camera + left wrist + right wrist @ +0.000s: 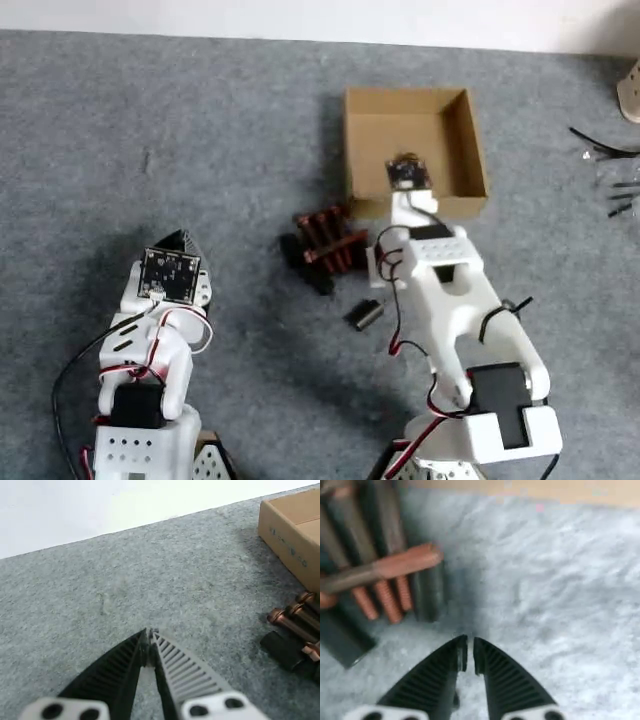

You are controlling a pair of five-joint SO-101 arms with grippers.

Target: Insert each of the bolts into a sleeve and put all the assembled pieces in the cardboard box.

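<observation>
Both grippers closed, holding nothing; pile lies loose on the carpet.
Right gripper [468, 652]: tips all but together, just beside the heap of copper bolts [395, 567] and black sleeves [427, 592], not touching. Cardboard box [405, 93] near the heap. Left gripper [150, 645]: fingers pressed together, heap well apart.

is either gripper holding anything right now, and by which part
Nothing is held. The left gripper is shut and empty over the grey mat; the right gripper is shut and empty next to the bolts and sleeves.
</observation>
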